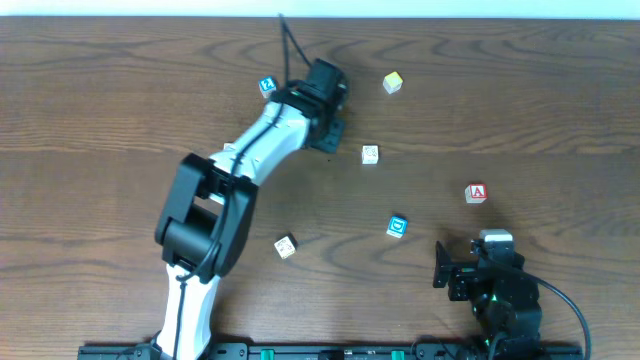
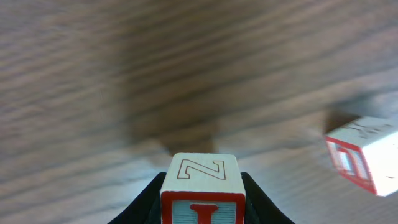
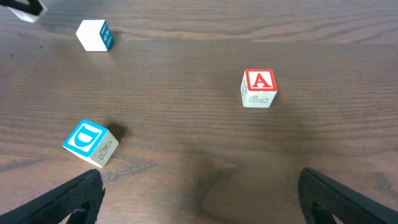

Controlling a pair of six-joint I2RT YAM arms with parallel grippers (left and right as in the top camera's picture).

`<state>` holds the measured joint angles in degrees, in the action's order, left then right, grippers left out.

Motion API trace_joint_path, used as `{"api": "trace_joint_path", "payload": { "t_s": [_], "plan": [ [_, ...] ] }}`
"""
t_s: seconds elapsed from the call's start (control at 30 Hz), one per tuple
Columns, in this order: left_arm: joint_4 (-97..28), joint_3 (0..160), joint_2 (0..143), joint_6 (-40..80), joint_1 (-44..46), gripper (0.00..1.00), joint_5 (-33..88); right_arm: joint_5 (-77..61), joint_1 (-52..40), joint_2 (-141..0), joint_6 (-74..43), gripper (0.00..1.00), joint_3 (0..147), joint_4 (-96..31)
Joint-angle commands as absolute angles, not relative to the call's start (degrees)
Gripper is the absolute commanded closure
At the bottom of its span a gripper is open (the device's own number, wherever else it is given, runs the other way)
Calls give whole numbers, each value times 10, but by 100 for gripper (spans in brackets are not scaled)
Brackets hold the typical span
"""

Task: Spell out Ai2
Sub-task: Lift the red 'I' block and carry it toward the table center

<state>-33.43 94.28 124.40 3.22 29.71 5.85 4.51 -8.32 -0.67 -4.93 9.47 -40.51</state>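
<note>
Right claw (image 3: pixel 199 183) low at near edge of bench (image 1: pixel 100 120), jaws spread wide, gripping nothing. Just ahead and to its left, blue D block (image 3: pixel 90 143). Ahead and slightly right, red A block (image 3: pixel 259 88), A face up, well apart from the claw and from D. Farther out, white block (image 1: pixel 370 154) alone mid-bench. Beyond that, left claw (image 2: pixel 200 208) closed on I block (image 2: pixel 200 177): N on top face, red I on face toward camera, seated squarely between the fingers; bench blurred in wrist view. Farthest, small blue block (image 1: pixel 267 86) just left of that claw, yellow block (image 1: pixel 392 82) to its right.
</note>
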Motion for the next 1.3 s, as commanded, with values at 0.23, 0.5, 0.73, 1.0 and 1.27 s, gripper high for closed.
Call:
{"api": "trace_joint_path", "payload": {
  "t_s": [0.23,0.5,0.73,1.0,1.27],
  "plan": [
    [-377,958,1248,236,342,94,-57,43,-78,-3,-42,1,92,-407],
    [-393,957,1249,284,348,94,-79,43,-78,-3,-42,1,92,-407],
    [-408,957,1249,322,361,94,-78,43,-78,-3,-42,1,92,-407],
    [-405,956,1262,321,368,94,-77,43,-78,-3,-42,1,92,-407],
    [-402,953,1279,322,367,89,-59,43,-78,-3,-42,1,92,-407]
  ]
}}
